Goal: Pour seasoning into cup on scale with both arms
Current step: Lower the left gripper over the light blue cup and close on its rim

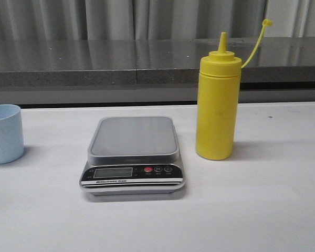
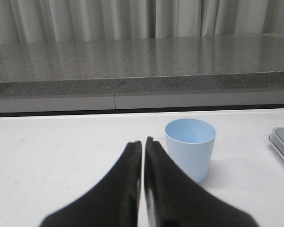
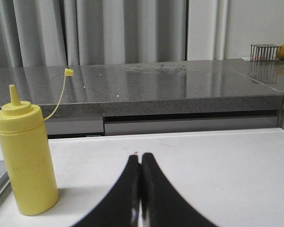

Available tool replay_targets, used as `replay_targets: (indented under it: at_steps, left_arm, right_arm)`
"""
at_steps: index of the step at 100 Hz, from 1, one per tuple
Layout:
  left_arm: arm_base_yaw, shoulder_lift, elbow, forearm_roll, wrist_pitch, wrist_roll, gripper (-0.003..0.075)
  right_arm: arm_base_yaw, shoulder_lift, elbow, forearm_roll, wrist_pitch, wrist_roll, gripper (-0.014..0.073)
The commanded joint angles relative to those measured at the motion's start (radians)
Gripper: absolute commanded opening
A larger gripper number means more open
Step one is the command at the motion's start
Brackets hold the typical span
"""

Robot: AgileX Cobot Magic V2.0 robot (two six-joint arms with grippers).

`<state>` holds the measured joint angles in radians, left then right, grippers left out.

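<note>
Start state, nothing grasped: both my left gripper (image 2: 143, 144) and right gripper (image 3: 141, 161) pressed closed and empty; cup (image 1: 4, 133) left of the bare scale (image 1: 133, 155), seasoning (image 1: 217, 107) right; next, open left for the cup.

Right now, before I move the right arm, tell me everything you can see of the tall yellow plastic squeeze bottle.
The tall yellow plastic squeeze bottle stands upright on the white table, right of the silver-grey digital scale and apart from it. Opaque cylinder, screw collar, conical nozzle uncapped; its thin tethered cap strap arcs up and away. Nothing grips it: the right gripper is shut, short of it.
</note>
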<state>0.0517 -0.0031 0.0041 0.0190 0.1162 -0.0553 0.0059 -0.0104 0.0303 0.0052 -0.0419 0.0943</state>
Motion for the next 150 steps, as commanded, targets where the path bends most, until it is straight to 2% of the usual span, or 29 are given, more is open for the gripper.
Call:
replay_targets:
  at_steps: [1, 55, 104, 124, 150]
  left_arm:
    - [0.004, -0.037, 0.044, -0.001, -0.078, 0.001, 0.0010]
    - [0.004, -0.037, 0.011, -0.001, -0.106, 0.001, 0.0010]
    - [0.004, 0.069, -0.265, -0.057, 0.029, -0.003, 0.0010]
    - [0.004, 0.194, -0.419, -0.052, 0.186, -0.001, 0.0010]
    - [0.004, 0.425, -0.587, -0.049, 0.272, -0.001, 0.0011]
  right_arm:
    - [-0.006, -0.015, -0.004, 0.000, -0.081, 0.000, -0.0067]
    - [-0.006, -0.015, -0.004, 0.000, -0.081, 0.000, -0.0067]
    - [-0.006, -0.015, -0.004, 0.000, -0.081, 0.000, -0.0067]
    - [-0.006, -0.015, -0.004, 0.000, -0.081, 0.000, -0.0067]
    - [-0.006, -0.015, -0.004, 0.000, -0.081, 0.000, -0.0067]
